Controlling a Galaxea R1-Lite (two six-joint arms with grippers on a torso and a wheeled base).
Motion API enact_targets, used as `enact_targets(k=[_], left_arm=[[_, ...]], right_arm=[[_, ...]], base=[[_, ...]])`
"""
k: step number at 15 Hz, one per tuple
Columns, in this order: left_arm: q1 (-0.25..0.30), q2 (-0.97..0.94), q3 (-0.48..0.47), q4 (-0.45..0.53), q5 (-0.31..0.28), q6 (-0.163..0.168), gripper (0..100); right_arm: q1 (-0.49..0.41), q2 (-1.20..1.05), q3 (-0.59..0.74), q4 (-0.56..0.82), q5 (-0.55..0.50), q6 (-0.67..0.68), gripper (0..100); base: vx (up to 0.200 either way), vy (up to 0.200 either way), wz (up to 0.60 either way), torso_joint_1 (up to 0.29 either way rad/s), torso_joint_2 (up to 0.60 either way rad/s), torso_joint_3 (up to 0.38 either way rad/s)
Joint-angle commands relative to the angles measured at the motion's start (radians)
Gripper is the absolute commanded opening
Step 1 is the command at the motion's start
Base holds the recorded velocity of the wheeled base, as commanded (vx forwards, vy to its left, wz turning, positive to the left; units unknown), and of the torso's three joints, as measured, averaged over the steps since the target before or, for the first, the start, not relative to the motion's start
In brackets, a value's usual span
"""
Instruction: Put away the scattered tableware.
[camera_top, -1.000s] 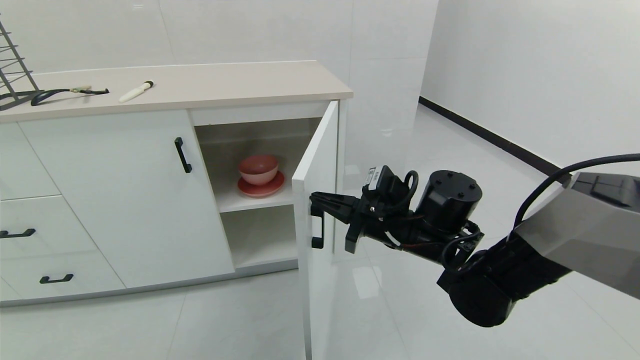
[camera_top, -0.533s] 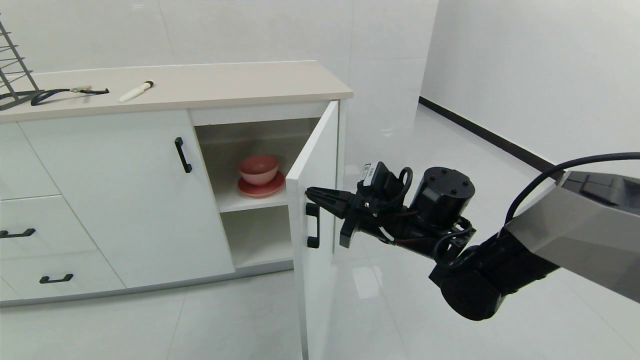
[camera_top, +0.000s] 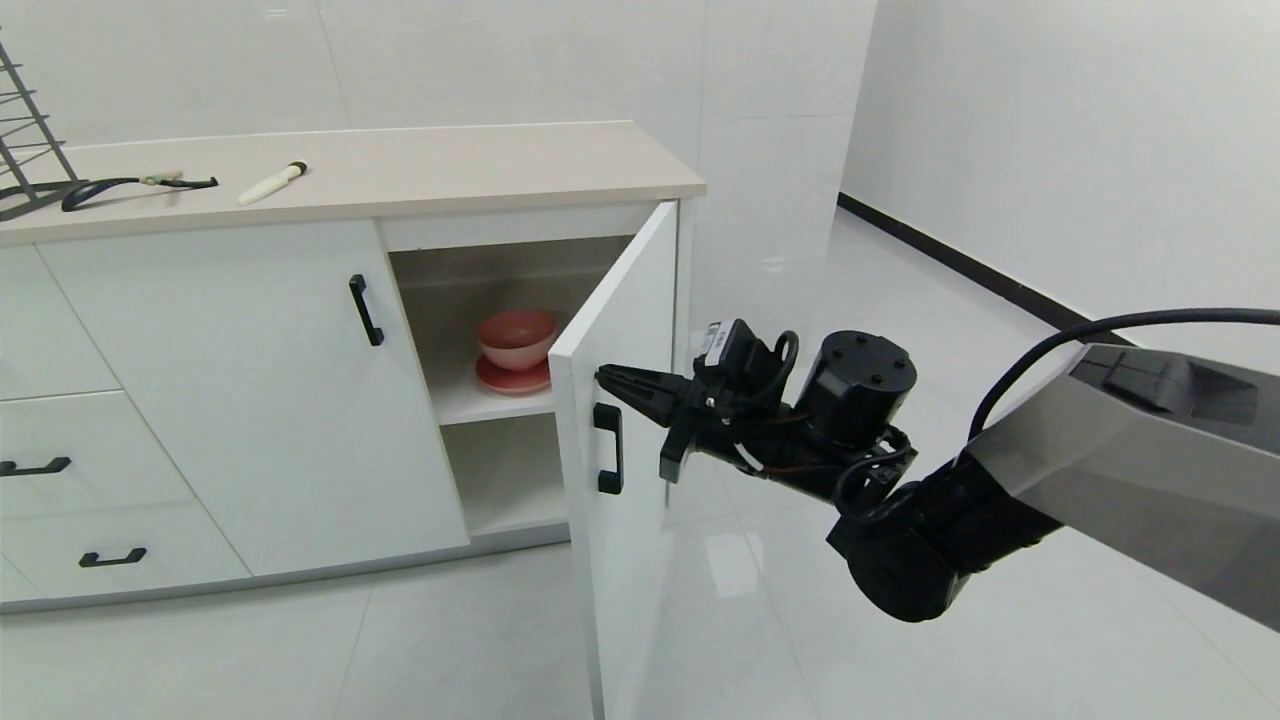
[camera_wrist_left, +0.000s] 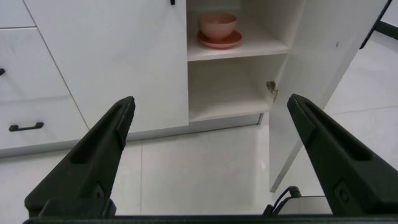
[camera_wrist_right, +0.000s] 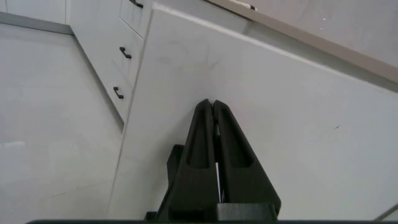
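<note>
Two pink pieces, a bowl (camera_top: 516, 337) on a plate (camera_top: 510, 377), sit on the upper shelf (camera_top: 480, 403) inside the cabinet, on the far side of the door from the right jaws. Right jaws are pressed together and empty, tip against the outer face of the cabinet door (camera_top: 625, 320), with the handle (camera_top: 607, 448) just below the tip. Left jaws are spread wide, empty, well apart from the cabinet and facing its open compartment. Step in hand, as I judge it: pushing the door shut after stowing. The next move needs the push kept along the door's arc until it meets the frame, with the tip kept clear of the handle so it doesn't slip. A black utensil (camera_top: 110, 186) and a white-handled utensil (camera_top: 272, 183) lie on the tabletop (camera_top: 450, 165), far beyond the jaws, so there is likely more to put away. Versus 1 s ago, the door has swung further shut and now hides the plate's edge nearest the jaws. The right arm has moved in with it. Bowl, plate and utensils are unmoved.
</note>
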Motion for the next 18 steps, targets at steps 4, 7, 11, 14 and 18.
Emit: enact_targets(k=[4,7,11,14,18], left_arm=[[0.000,0.000,0.000,0.000,-0.002,-0.002,100],[0.000,0.000,0.000,-0.002,0.000,-0.003,100],[0.000,0.000,0.000,0.000,-0.002,-0.003,100],[0.000,0.000,0.000,0.000,0.000,-0.005,100],[0.000,0.000,0.000,-0.002,0.000,-0.008,100]], right_arm=[[-0.007,0.081,-0.073,-0.002,0.000,-0.002,0],[-0.018,0.095,-0.113,0.000,0.000,0.000,0],[-0.029,0.138,-0.176,0.000,-0.003,0.000,0],[-0.035,0.151,-0.196,0.000,-0.001,0.000,0],[-0.039,0.061,-0.016,-0.025,0.002,0.001,0]], base=[[0.000,0.100,0.00,0.001,0.00,0.004],[0.000,0.200,0.00,0.004,0.00,0.004],[0.000,0.000,0.00,0.000,0.00,0.000],[0.000,0.000,0.00,0.000,0.00,0.000],[0.000,0.000,0.00,0.000,0.00,0.000]])
